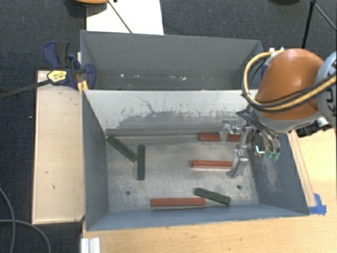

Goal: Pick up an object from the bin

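Red-brown bar (210,164) on the bin (279,183) floor is your landmark: the tool (238,165) sits at its right end, and you cannot tell how wide it stands or whether it grips anything. Behind the bar lies a shorter red-brown bar (209,137); in front, a dark green stick (212,196) and a long red-brown bar (178,202). Two green sticks (131,154) lie well left, bare floor between. The bin's right wall is near.

Arm (288,83) at right, hand (237,166) pointing downward

Red-brown bar (209,164), lying flat, right of centre.
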`<state>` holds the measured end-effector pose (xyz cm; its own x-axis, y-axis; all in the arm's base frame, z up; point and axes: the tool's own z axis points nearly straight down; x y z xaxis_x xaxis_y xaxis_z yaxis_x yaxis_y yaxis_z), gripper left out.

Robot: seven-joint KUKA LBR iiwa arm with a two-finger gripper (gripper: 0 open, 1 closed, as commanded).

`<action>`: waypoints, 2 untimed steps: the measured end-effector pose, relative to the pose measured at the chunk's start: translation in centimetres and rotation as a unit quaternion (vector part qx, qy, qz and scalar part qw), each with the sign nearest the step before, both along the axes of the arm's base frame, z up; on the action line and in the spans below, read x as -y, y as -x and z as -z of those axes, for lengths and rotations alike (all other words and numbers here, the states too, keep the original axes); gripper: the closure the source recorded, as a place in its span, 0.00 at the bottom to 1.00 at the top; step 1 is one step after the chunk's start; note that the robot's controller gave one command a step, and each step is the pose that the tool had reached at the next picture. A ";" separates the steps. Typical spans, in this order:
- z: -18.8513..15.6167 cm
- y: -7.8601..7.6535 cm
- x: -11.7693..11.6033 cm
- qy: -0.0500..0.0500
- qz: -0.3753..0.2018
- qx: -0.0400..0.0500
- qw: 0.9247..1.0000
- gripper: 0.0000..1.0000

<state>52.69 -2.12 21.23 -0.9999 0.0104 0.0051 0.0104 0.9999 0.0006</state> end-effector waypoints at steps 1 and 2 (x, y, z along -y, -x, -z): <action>-0.4 -0.2 0.0 0.000 0.000 0.004 1.000 0.00; 6.6 -2.2 1.6 0.001 -0.027 0.007 1.000 0.00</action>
<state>54.85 -3.72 14.60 -0.9991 -0.0427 -0.0085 -0.0427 0.9991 -0.0007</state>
